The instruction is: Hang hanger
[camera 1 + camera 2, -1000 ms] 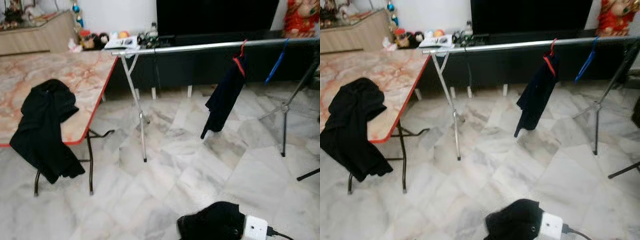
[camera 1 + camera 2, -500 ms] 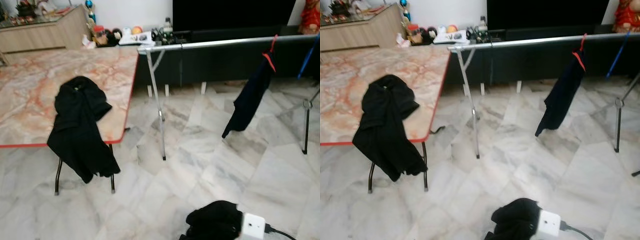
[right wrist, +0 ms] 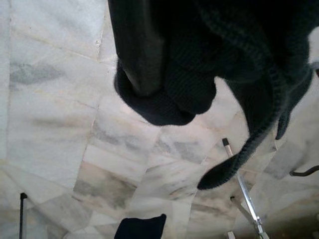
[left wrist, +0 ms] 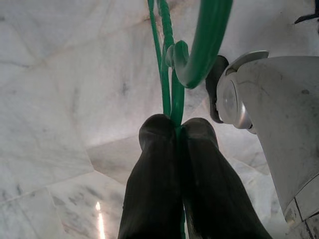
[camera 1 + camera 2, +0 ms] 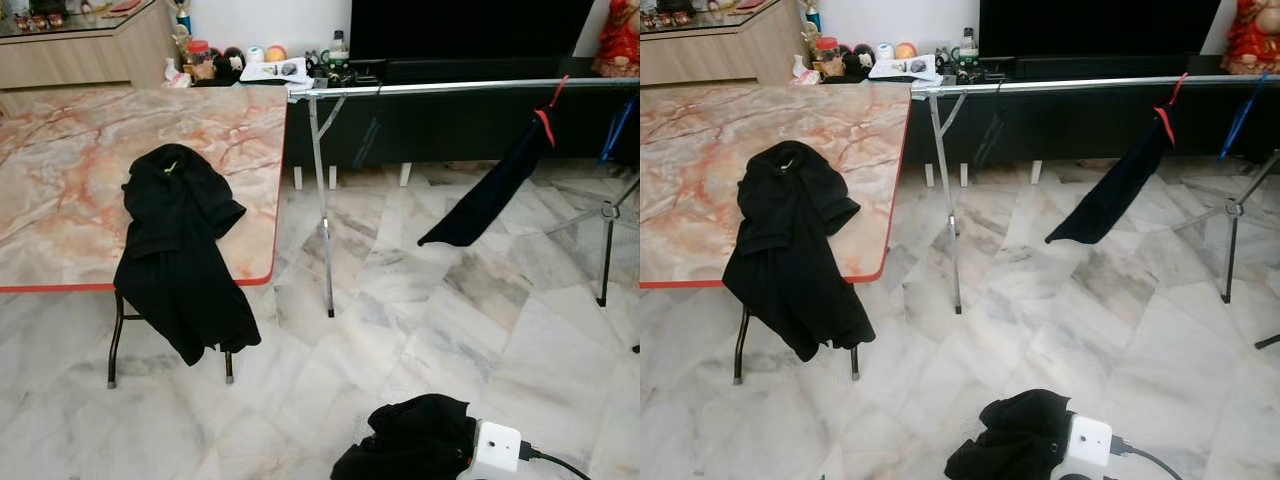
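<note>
Hanger (image 4: pixel 172 74), thin green plastic, hooked, pinched in left claw (image 4: pixel 177 130).

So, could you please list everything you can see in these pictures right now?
Table: one, orange-veined marble top with red edge, on the robot's left.
Black garment on table: one, draped over the table's near edge.
Rail: one, silver, running from the table's far corner to the right.
Hanging garment: one, dark, on a red hanger on the rail.
Blue hanger: one, on the rail, far right.
Tripod stand: one, grey, right.
Cabinet: one, wooden, far left.
Left pincer: fingers shut on a green hanger.
Right pincer: wrapped in a black knit garment low in front.
</note>
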Available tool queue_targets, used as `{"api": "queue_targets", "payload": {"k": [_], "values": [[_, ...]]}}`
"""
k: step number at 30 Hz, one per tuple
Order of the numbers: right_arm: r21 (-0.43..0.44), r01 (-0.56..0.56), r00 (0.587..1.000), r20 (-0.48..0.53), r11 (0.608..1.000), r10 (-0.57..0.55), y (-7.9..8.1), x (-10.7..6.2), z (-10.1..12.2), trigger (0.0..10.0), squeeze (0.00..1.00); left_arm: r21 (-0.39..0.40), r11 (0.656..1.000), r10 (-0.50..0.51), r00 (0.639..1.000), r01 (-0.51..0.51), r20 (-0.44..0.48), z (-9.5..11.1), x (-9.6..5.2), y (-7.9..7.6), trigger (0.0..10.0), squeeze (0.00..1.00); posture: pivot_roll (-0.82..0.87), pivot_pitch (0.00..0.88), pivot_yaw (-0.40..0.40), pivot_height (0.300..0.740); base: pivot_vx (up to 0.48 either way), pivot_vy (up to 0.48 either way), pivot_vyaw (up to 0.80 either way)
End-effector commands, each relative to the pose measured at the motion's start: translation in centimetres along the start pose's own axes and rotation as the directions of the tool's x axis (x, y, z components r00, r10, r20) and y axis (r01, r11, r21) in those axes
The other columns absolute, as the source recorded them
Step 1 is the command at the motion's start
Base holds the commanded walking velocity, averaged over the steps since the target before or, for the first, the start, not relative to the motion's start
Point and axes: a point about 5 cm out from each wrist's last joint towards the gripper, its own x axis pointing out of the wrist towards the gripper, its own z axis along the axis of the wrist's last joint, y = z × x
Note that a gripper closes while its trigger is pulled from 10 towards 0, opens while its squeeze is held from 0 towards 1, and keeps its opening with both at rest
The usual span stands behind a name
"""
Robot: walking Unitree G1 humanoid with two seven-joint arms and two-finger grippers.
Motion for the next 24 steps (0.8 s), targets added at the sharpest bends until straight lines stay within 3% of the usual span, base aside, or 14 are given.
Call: {"api": "queue_targets", "payload": {"k": [1,24], "values": [[0.006,-0.005,1.0,-0.003,1.0,0.005,0.29,-0.08,-0.1,10.0,0.0,-0.009,1.0,-0.008,0.999,0.008,-0.035,-1.03,-0.12,-0.06,10.0,0.0,0.07,0.078,0.046,0.74,0.0,0.454,0.0],[0.011,-0.006,1.0,-0.003,1.0,0.006,0.46,0.06,0.03,10.0,0.0,-0.005,1.0,-0.006,0.999,0.006,-0.035,-1.07,-0.14,0.08,10.0,0.0,0.08,0.072,0.049,0.74,0.0,0.455,0.0]]}}
